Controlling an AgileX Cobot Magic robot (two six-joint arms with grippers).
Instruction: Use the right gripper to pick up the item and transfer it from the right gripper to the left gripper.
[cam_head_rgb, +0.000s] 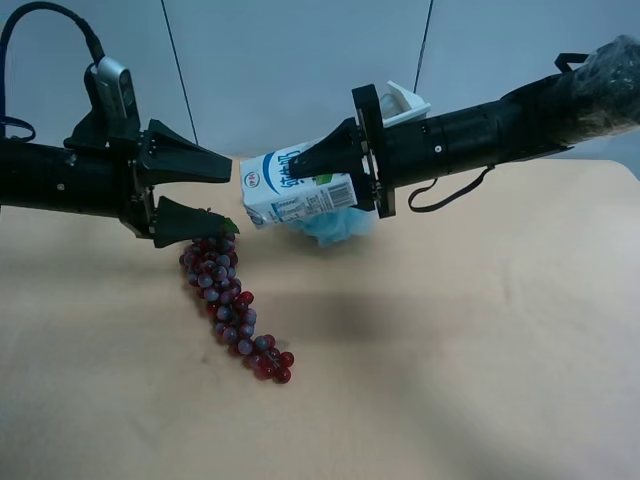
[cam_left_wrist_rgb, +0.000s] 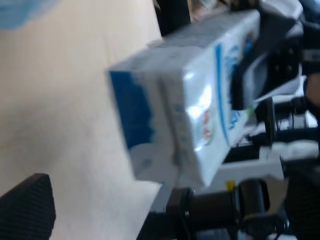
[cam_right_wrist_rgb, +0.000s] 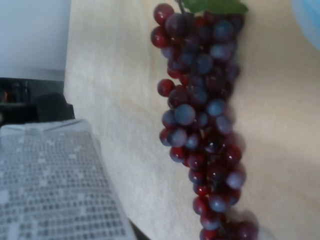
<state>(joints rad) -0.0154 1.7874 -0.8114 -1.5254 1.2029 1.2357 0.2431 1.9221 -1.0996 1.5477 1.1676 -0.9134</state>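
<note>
Currently: milk carton (cam_head_rgb: 278, 198) aloft at frame centre, clamped in right end effector (cam_head_rgb: 312, 165); left end effector (cam_head_rgb: 226, 196) spread wide, just beside its base. Likely risk — release before left closes drops carton onto grapes (cam_head_rgb: 230, 300) below.

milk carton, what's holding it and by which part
The right pincer grips the milk carton by the end farthest from the open, empty left pincer.

Above the table (cam_head_rgb: 480, 340), the carton (cam_head_rgb: 290, 192) in the right gripper (cam_head_rgb: 320, 168) sits just beside the left gripper (cam_head_rgb: 224, 197), pouf (cam_head_rgb: 338, 226) behind it, grapes (cam_head_rgb: 230, 300) below.
</note>
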